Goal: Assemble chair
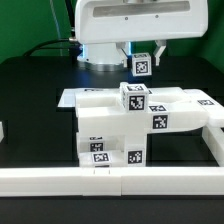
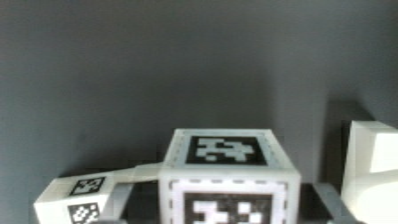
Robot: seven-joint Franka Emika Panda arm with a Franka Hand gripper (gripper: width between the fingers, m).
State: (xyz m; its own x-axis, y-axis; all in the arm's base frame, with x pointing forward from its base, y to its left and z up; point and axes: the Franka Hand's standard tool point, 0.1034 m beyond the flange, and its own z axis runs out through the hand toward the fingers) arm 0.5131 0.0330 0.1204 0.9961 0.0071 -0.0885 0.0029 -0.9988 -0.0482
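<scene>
My gripper point(image 1: 142, 56) is shut on a small white cube-like chair block point(image 1: 141, 67) that bears black-and-white tags, and holds it in the air in front of the robot base. In the wrist view the same block point(image 2: 226, 160) sits between the dark fingers point(image 2: 150, 196), with one tag facing the camera and another on its adjoining face. In front of it in the exterior view, the partly built chair point(image 1: 120, 125) stands on the black table as a stack of white blocky parts with several tags. The held block is clear of this stack.
A flat white marker board point(image 1: 78, 97) lies behind the stack at the exterior view's left. Long white border rails run along the front point(image 1: 110, 180) and the right point(image 1: 214, 135). In the wrist view, a small tagged part point(image 2: 75, 198) and a white part point(image 2: 370, 165) lie beyond the block.
</scene>
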